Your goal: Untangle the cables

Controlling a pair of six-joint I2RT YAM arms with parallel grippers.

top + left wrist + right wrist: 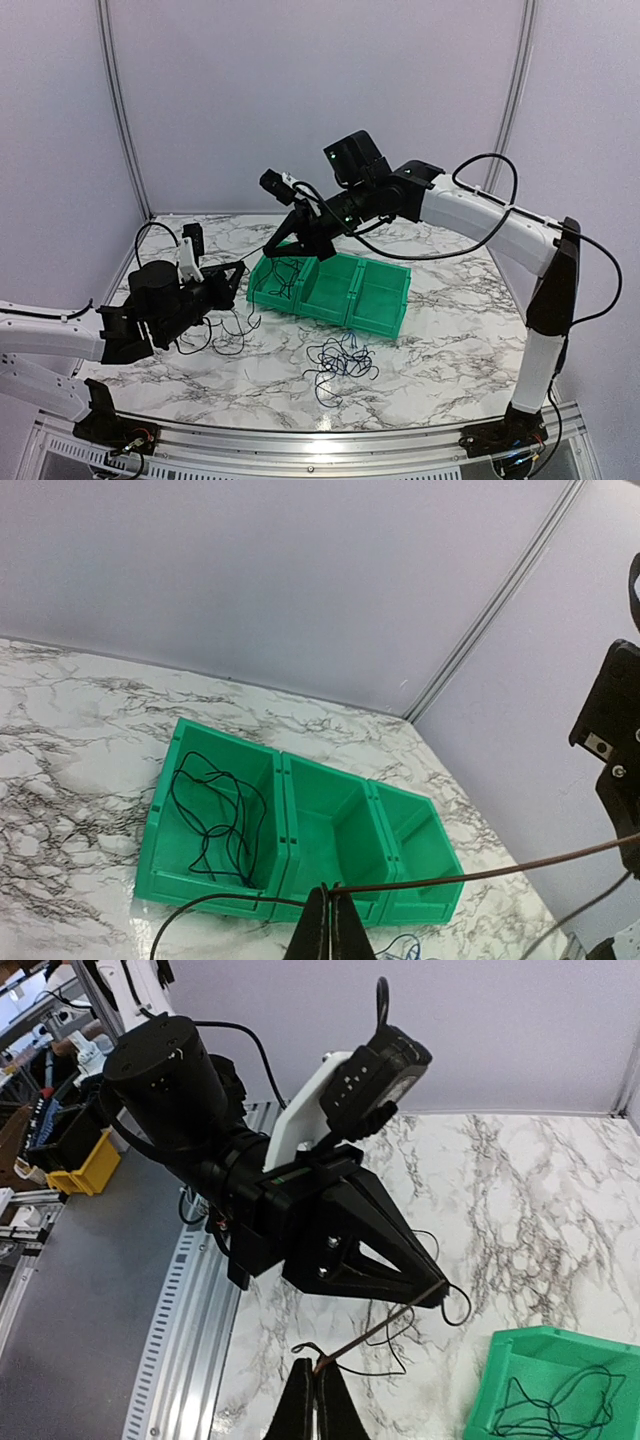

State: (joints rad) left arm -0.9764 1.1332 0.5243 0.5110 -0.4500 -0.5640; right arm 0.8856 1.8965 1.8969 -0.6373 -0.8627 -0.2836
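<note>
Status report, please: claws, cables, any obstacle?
Left claw, right claw shut on one taut wire. Tangle on table. Black cable in green bin. Nothing blocking.

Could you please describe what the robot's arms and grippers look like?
The left arm and right arm are white tubes with black joints and loose black arm cables. The left gripper and right gripper are black triangular wedges tapering to slim fingers.

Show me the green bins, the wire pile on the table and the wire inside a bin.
Green bins (380, 318): top view, right compartment's front wall.
Wire pile (340, 362): top view, its middle.
Black wire (215, 825): left wrist view, loop's middle.
</note>
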